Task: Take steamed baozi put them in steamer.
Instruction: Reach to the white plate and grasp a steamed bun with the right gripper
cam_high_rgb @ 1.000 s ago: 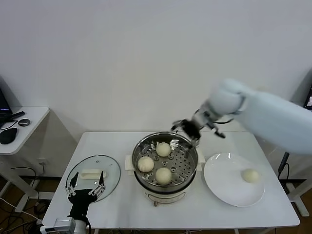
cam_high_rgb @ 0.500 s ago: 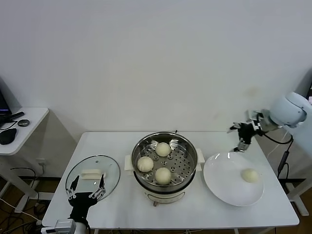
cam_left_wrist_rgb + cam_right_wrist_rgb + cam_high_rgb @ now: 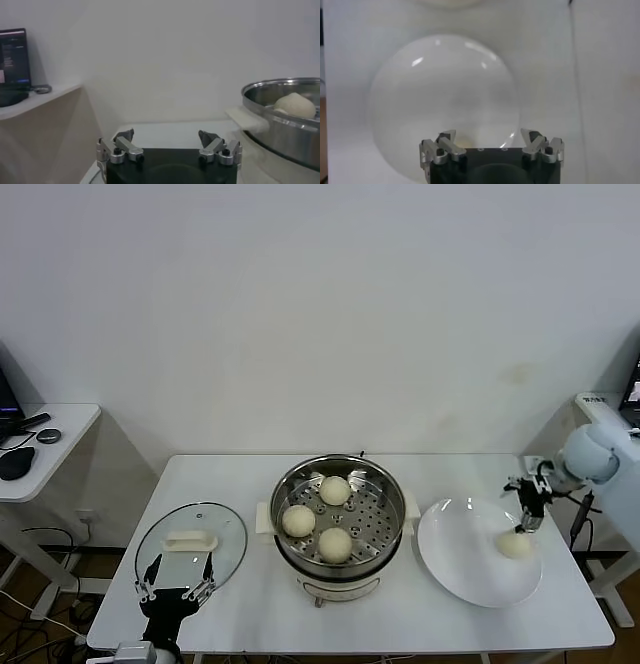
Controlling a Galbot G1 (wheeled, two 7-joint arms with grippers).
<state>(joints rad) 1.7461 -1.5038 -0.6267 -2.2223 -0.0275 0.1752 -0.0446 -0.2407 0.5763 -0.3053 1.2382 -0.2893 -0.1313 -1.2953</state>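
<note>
- My right gripper (image 3: 529, 506), fingers spread and empty, hangs just above the last small cream-white round bun (image 3: 514, 544) on the flat white plate (image 3: 455, 559).
- Left gripper (image 3: 176, 576) (fingers released too) sits parked near-left, far from it.

White right arm (image 3: 600, 459), silver fingers (image 3: 442, 145)

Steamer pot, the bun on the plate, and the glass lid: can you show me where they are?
steamer (image 3: 383, 536), head view, on its shiny outer wall.
bun on the plate (image 3: 514, 545), head view, on its top.
glass lid (image 3: 225, 536), head view, on bare glass beside the handle.
</note>
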